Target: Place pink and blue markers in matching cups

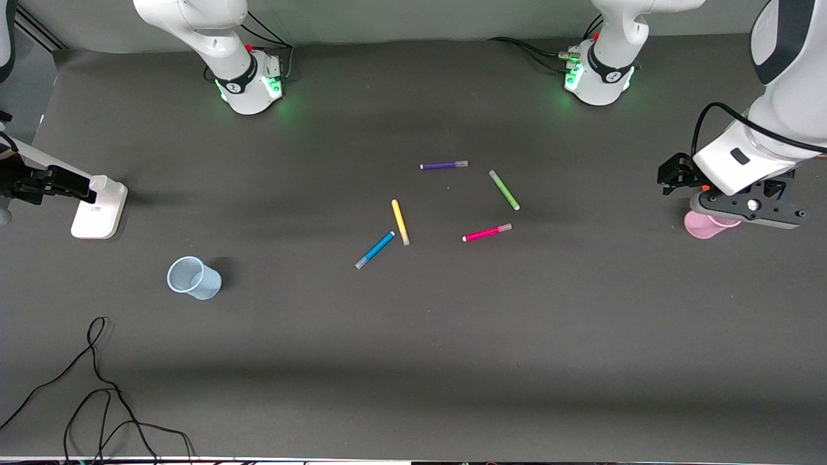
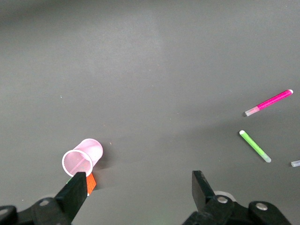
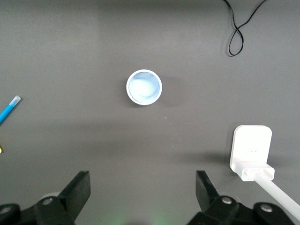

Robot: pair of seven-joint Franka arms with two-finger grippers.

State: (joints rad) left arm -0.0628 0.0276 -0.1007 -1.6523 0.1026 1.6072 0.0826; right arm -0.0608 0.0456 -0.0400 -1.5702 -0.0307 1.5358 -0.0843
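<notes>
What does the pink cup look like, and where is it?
The pink cup is small, pale pink see-through plastic with sides that narrow toward the bottom. It stands upright and empty on the dark table, at the left arm's end. The left claw hangs open above it without touching. Something small and orange lies right beside the cup. The markers lie apart from it, toward the table's middle.

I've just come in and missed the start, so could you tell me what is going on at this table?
Nothing is held yet. Two arms are to sort markers into matching cups. The pink marker and blue marker lie mid-table among yellow, green and purple ones. The left gripper hangs open over the pink cup at its end of the table; the right gripper, also open, is above the table near the blue cup, which stands empty.
</notes>
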